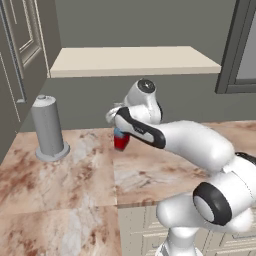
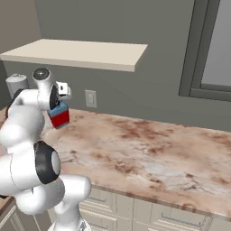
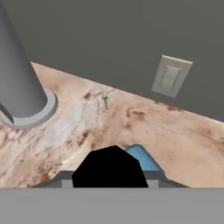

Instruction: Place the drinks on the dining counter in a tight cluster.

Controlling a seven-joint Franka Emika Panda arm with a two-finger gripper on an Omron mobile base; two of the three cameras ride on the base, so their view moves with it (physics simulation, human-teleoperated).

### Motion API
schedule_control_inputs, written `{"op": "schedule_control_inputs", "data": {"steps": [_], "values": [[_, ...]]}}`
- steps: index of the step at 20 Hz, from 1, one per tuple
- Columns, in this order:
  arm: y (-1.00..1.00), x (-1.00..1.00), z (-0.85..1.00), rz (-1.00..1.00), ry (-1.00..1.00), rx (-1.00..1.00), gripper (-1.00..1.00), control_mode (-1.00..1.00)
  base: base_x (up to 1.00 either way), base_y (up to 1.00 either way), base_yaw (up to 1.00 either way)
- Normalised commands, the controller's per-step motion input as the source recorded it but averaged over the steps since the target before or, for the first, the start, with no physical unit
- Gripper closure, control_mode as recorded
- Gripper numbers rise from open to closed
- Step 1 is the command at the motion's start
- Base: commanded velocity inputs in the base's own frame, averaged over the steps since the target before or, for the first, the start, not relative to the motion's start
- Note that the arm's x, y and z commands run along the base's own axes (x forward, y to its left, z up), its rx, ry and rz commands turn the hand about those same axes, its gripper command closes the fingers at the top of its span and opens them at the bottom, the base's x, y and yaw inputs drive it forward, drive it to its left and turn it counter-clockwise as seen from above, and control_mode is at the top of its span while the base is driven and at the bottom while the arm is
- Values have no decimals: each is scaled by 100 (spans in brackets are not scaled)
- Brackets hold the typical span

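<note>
**Carrying the red-and-blue container away from the wall counter**

Holding the small red-and-blue container with a dark top (image 2: 59,116), the two-finger gripper (image 2: 57,107) hangs above the brown-pink marbled stone counter (image 2: 149,153) that runs along the grey wall. The jaws are narrowed onto the container's upper part; in the right base view it looks lifted clear of the stone, though the gap is hard to judge. In the hand view its dark top and a blue edge sit between the fingertips.

I judge this the carrying step: one drink is in hand and not yet at the dining counter. The next move calls for keeping the container upright and steady while the arm swings, or the base drives, toward the island top.

A tall grey cylinder on a round base (image 1: 48,128) stands near on the same counter, to the left, so the swing should stay clear of it. A white wall switch plate (image 3: 171,76) sits on the grey wall behind, a cream shelf (image 1: 132,60) juts out above, and a dark window frame (image 2: 191,54) rises at the right.
</note>
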Motion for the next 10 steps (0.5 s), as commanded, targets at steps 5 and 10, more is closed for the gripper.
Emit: {"op": "schedule_control_inputs", "data": {"steps": [5,10], "values": [[-63,-92,62,0,11,0,100,-100,0,0,0],[-50,-96,53,0,2,0,100,-100,0,0,0]]}}
